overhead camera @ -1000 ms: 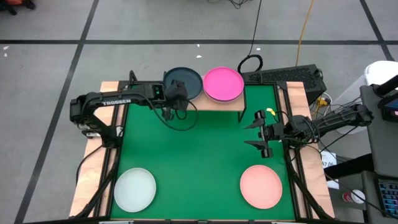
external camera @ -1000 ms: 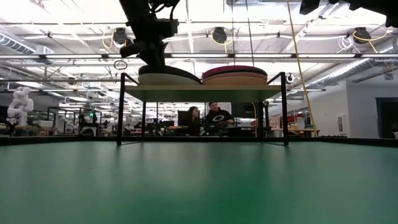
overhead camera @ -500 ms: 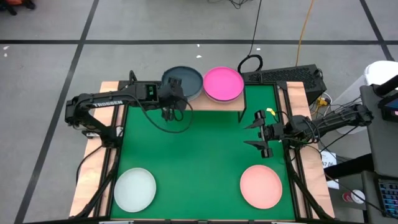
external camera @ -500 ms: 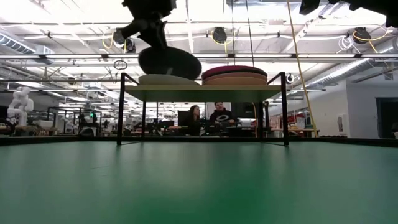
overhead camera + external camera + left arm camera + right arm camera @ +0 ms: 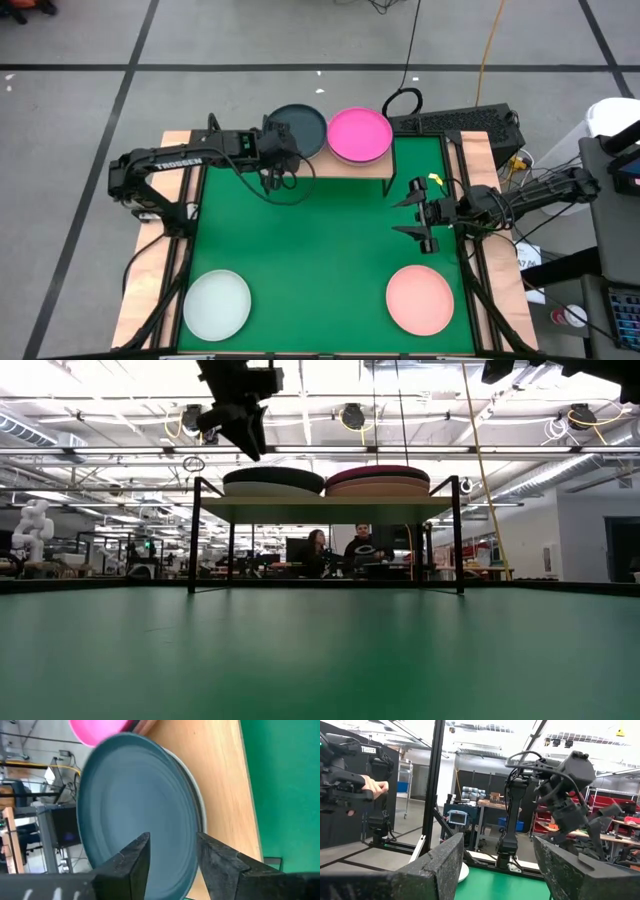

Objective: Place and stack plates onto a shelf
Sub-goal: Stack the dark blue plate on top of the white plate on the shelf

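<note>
On the shelf (image 5: 345,166) at the far edge lie two stacks of plates. The dark teal plate (image 5: 300,128) tops the left stack (image 5: 273,482), lying level on a pale plate's rim (image 5: 198,802). The magenta plate (image 5: 359,135) tops the right stack (image 5: 377,478). My left gripper (image 5: 245,428) hangs open just above the teal plate's near-left rim, apart from it; in the left wrist view its fingers (image 5: 172,857) frame that rim. A pale mint-white plate (image 5: 216,305) and a pink plate (image 5: 420,299) lie on the green mat near the front. My right gripper (image 5: 418,214) waits open at the mat's right.
The green mat (image 5: 320,250) between the shelf and the two front plates is bare. A keyboard (image 5: 455,122) and cables lie beyond the table's far right corner. People sit in the room behind the shelf (image 5: 338,550).
My left gripper has let go of the dark teal plate. Half a second ago the plate hung tilted in its hold above the left stack; now it lies level on that stack, and the gripper stands a little above it.
</note>
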Available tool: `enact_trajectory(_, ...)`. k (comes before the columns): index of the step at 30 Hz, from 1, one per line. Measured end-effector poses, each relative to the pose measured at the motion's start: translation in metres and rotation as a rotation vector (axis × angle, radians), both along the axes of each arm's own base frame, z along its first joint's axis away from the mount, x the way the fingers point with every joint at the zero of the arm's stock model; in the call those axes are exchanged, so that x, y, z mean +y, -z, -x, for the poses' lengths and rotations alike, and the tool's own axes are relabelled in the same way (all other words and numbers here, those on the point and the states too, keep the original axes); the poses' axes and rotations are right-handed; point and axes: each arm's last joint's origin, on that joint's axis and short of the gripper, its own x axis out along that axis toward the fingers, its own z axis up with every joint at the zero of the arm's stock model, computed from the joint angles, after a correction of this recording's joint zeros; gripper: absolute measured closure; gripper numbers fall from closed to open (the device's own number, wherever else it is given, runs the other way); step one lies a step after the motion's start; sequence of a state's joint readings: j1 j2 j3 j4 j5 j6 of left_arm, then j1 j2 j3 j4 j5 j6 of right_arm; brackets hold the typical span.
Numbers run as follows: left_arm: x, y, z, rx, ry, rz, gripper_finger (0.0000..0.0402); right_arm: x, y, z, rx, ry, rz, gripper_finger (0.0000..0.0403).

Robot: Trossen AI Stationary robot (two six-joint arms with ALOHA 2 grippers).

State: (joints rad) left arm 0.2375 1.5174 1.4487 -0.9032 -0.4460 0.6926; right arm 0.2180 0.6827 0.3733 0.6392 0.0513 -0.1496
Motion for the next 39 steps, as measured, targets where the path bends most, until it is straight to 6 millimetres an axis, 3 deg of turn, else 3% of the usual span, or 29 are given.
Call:
enact_trajectory(9,-0.003,-0.001,0.004,0.06,-0.049,-0.101,0.0231,0.0,0.0,0.0,0.005,-0.001,-0.005,0.0181)
enact_trajectory(17,-0.009,-0.007,-0.004,-0.029,0.022,-0.104,0.0231,0.0,0.0,0.0,-0.001,0.001,0.002,0.0181)
enact_trajectory(22,0.008,-0.008,-0.012,-0.099,0.039,-0.091,0.0231,0.0,-0.001,0.0,-0.008,0.001,0.001,0.0181)
enact_trajectory(29,0.038,0.014,-0.018,-0.049,-0.002,-0.013,0.0231,0.0,0.0,0.0,-0.006,0.003,0.011,0.0181)
enact_trajectory(39,0.051,0.034,-0.02,0.027,-0.013,0.075,0.0231,0.0,0.001,0.0,0.005,0.004,0.016,0.0181)
